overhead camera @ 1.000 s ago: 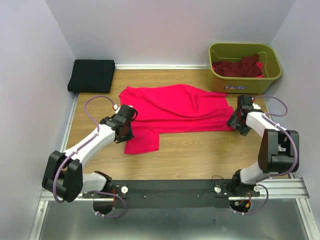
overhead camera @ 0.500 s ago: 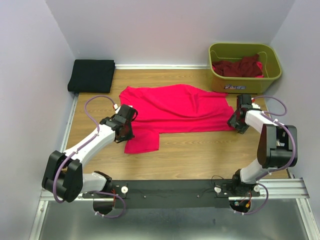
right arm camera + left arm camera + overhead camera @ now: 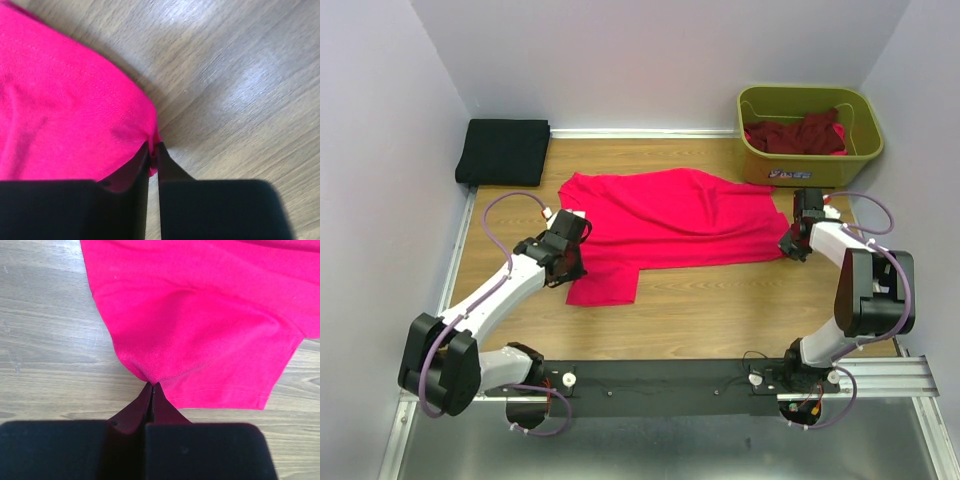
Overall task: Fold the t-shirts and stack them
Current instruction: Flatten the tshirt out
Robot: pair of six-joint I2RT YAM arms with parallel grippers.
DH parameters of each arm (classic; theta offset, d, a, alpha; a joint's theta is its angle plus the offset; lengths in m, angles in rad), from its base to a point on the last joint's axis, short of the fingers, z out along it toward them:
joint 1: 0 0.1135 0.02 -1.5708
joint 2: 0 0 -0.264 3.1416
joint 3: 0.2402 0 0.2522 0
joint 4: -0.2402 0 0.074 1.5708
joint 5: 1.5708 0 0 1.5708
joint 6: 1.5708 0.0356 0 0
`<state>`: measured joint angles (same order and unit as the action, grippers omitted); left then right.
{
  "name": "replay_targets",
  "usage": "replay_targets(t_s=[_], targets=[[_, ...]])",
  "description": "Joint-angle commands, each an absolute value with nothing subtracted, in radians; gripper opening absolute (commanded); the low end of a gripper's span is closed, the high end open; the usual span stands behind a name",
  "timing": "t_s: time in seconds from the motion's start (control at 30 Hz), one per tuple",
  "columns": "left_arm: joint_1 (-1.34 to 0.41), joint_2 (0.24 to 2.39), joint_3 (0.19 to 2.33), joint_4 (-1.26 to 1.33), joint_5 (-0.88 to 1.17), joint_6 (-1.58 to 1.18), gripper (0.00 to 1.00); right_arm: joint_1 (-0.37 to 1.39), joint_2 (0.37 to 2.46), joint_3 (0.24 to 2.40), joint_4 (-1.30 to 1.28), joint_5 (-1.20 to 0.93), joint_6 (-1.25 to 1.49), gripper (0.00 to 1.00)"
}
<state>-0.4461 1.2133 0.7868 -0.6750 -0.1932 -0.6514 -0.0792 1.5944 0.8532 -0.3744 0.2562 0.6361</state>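
Only the wrist views show left gripper and right gripper each clamped on the pink-red t-shirt

Olive-green tub on wooden table, far-right corner

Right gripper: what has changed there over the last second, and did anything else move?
The right gripper closed onto the right edge of the pink shirt, which it was open beside a second ago. The left gripper stays shut on the shirt's left edge, and its arm shifted slightly. The pink shirt, the black shirt and the tub lie as before.
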Motion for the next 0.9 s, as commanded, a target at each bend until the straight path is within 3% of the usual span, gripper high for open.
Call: replay_targets(t_s=[0.0,0.07,0.27,0.63,0.87], targets=[[-0.431,1.160,0.776,-0.663,-0.232,-0.669,0.00,-0.086,1.579,0.811,-0.405,0.238,0.640,0.10],[-0.416,1.140,0.790,-0.661,-0.255,-0.672,0.00,-0.086,1.557,0.825,-0.411,0.235,0.626,0.00],[-0.293,1.118,0.928,-0.643,-0.313,-0.618,0.00,-0.086,1.459,0.940,-0.474,0.173,0.586,0.01],[-0.089,1.207,1.557,-0.582,-0.442,-0.486,0.00,-0.086,1.425,1.584,-0.587,-0.050,0.515,0.01],[-0.084,1.013,1.736,-0.448,-0.567,-0.436,0.00,-0.086,1.300,1.790,-0.597,-0.097,0.420,0.01]])
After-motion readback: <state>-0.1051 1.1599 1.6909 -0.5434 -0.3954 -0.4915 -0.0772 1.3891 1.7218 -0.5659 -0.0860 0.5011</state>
